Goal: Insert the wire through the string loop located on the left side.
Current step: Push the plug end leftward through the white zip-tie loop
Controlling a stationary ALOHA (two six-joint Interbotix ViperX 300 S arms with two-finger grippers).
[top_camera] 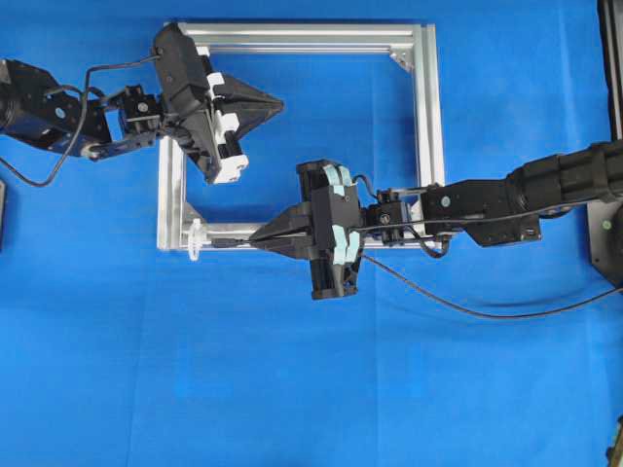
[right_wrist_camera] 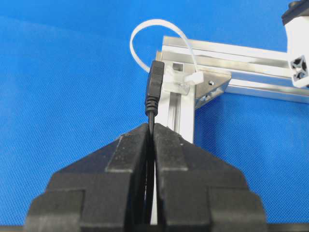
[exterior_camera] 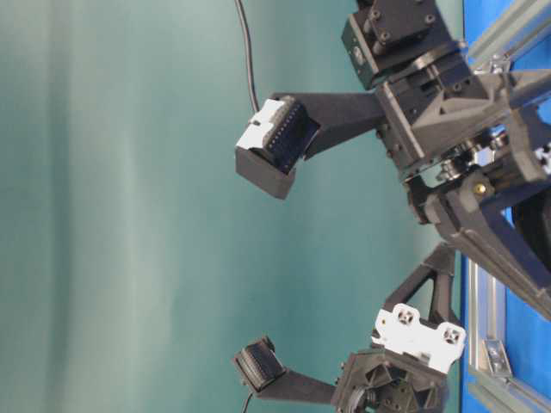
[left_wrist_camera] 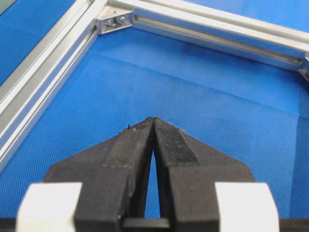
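My right gripper [top_camera: 255, 236] [right_wrist_camera: 151, 126] is shut on the thin black wire [right_wrist_camera: 151, 118], just behind its black plug [right_wrist_camera: 155, 82] [top_camera: 226, 241]. The plug points at the white string loop [right_wrist_camera: 155, 21] [top_camera: 195, 238], which stands on the lower left corner of the aluminium frame [top_camera: 428, 126]. The plug's tip is right at the loop's opening; I cannot tell whether it has entered. My left gripper [top_camera: 280, 102] [left_wrist_camera: 153, 120] is shut and empty. It hangs above the blue cloth inside the frame's upper left part.
The right arm's camera cable trails over the blue cloth to the right edge. The frame's rails and a corner bracket [left_wrist_camera: 113, 20] lie ahead of the left gripper. Both arms crowd the table-level view.
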